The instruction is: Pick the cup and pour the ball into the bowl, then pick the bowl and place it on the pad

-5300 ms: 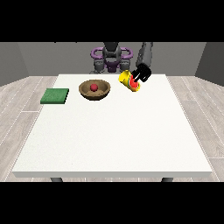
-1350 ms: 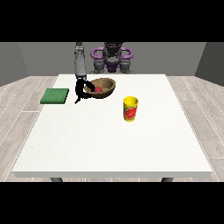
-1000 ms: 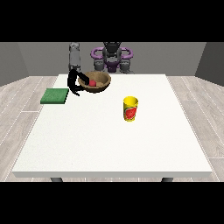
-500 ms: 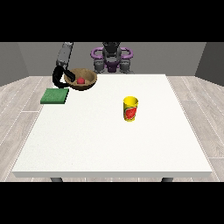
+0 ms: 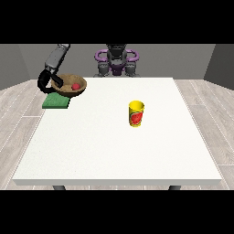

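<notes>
— White table (image 5: 114, 151) fills my view. Where's the bowl (image 5: 69, 85)?

— Above the green pad (image 5: 56, 101), tilted, ball (image 5: 76, 86) inside, hand at the view's left (image 5: 47, 82) curled round its rim.

— And the cup (image 5: 136, 114)?

— Upright, well right of the pad. I can't see the other hand.

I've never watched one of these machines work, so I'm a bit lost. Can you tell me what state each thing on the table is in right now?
Bowl: lifted off the table, tilted, held above the pad with the ball inside.
Ball: red, lying in the bowl.
Cup: upright on the table, standing alone.
Pad: flat at the table's edge, nothing resting on it.
Hand at the view's left: curled round the bowl's rim.
</notes>
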